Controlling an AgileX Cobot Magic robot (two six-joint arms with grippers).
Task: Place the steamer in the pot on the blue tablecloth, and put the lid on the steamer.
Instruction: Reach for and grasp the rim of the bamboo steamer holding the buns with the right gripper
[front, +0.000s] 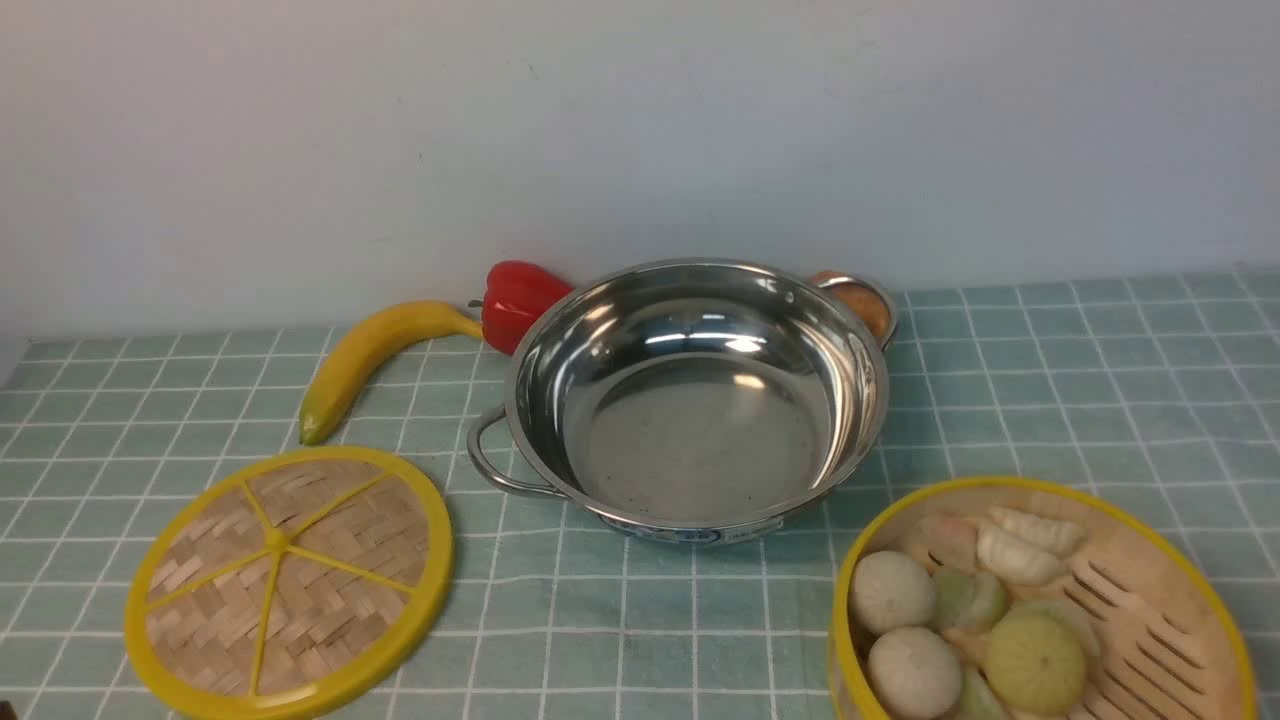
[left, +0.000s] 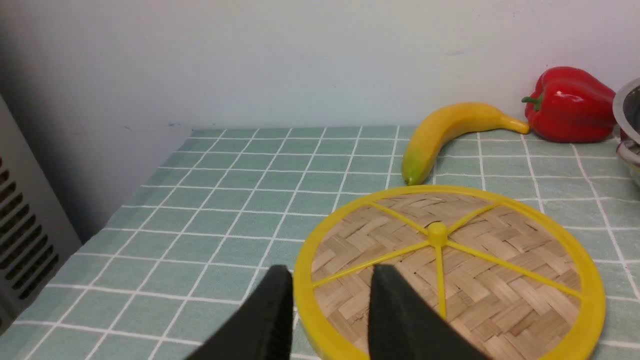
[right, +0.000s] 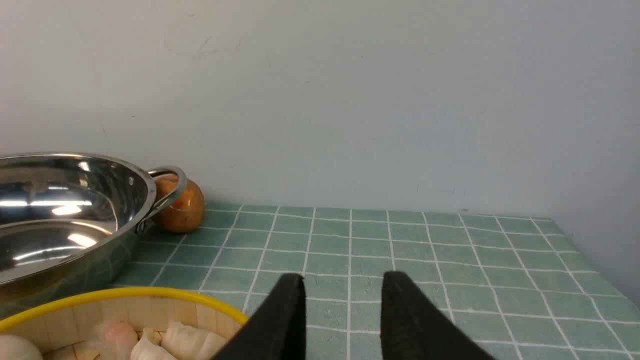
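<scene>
The empty steel pot (front: 700, 400) stands on the blue tablecloth (front: 1050, 400) at the middle back; it also shows in the right wrist view (right: 60, 220). The steamer (front: 1040, 610) with buns and dumplings sits at the front right, its rim in the right wrist view (right: 120, 300). The woven lid (front: 290, 580) lies flat at the front left. My left gripper (left: 330, 275) is open, its fingers short of the lid, pointing forward. My right gripper (right: 342, 282) is open and empty over bare cloth beside the steamer. Neither gripper shows in the front view.
A banana (front: 370, 355) and a red pepper (front: 515, 300) lie behind the lid, left of the pot. A small orange-brown fruit (front: 860, 305) sits behind the pot's far handle. A wall runs close behind. A grey vented panel (left: 25, 235) stands at the cloth's left edge.
</scene>
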